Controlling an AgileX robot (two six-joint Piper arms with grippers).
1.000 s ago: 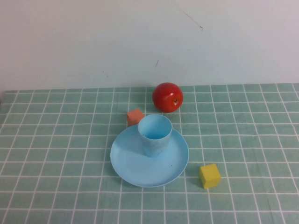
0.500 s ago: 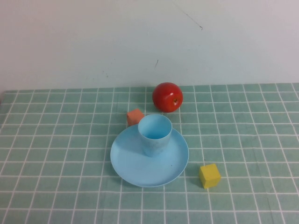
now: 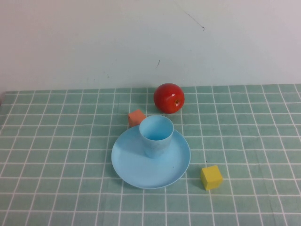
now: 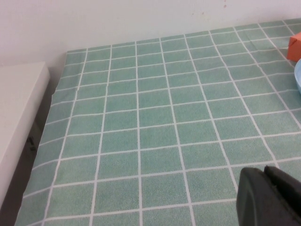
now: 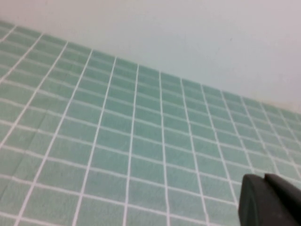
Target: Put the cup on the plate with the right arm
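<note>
- Green checked tablecloth with white grid lines (image 3: 56, 155): the work surface; it fills both wrist views, so both arms hang over bare cloth away from the objects and neither appears in the high view.
- Round, shallow light blue plastic plate (image 3: 134, 172): lies flat near the middle of the cloth; its edge just enters the left wrist view (image 4: 298, 77).
- Small light blue plastic tumbler, the cup (image 3: 156, 136): stands upright, mouth up, on the far part of the plate, inside the rim. By this layout the placement looks complete; the step in hand is judged to be retreat and parking.
- Glossy red apple (image 3: 169, 98): on the cloth beyond the plate, apart from it.
- Yellow cube (image 3: 211, 177): on the cloth to the right of the plate, near but clear of its rim.
- Orange cube (image 3: 136, 117): just beside the plate's far rim, possibly touching; also seen in the left wrist view (image 4: 295, 46).
- Right gripper (image 5: 270, 200): dark fingers pressed together, holding nothing, over bare cloth. To finish well, keep it high and away from the cup, since a light tumbler would likely tip at a brush.
- Left gripper (image 4: 270, 195): only a dark tip shows over bare cloth; its jaws are pressed together, holding nothing. It should remain parked.
</note>
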